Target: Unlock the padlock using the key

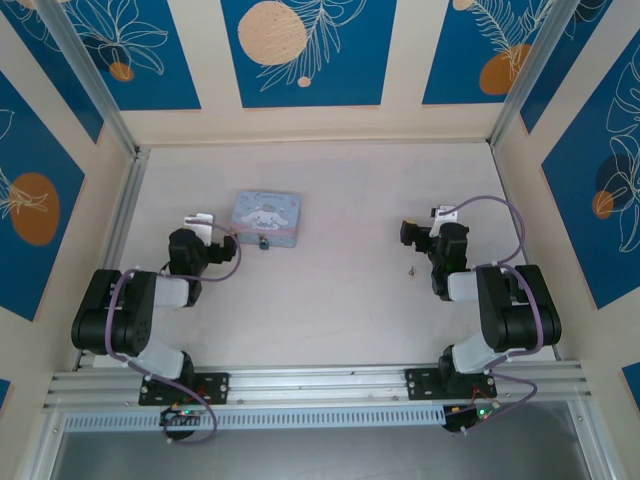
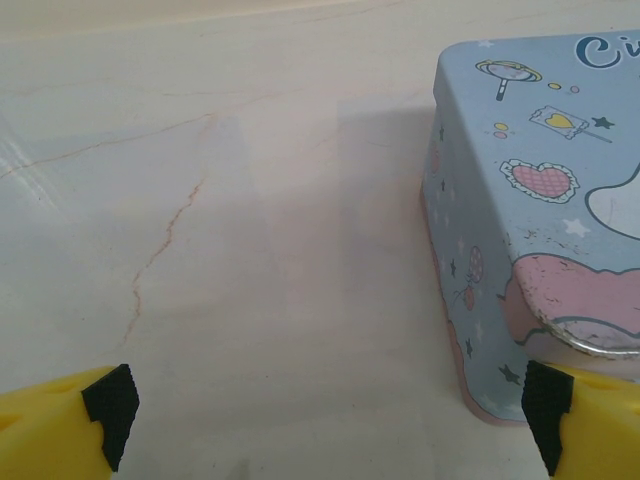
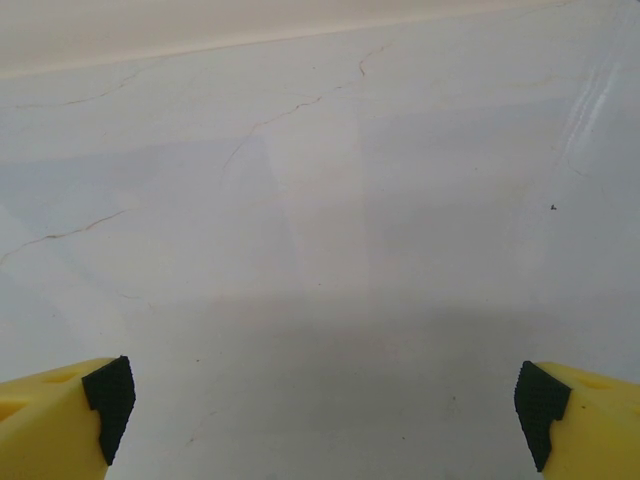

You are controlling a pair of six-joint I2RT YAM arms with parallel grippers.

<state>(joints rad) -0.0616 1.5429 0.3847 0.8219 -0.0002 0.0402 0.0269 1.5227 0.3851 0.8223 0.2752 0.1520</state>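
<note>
On pale veined table [image 1: 330, 305], blue-panelled walls [image 1: 300, 50] around — tiny key [image 1: 410, 271], perhaps

Top camera overlooks the table [image 1: 330, 300]; wrist cameras skim it closely, the left sharing the tin [image 2: 540, 200].

The right gripper [image 3: 324, 405] holds its jaws wide apart over the pale, faintly veined table [image 3: 330, 200].
</note>
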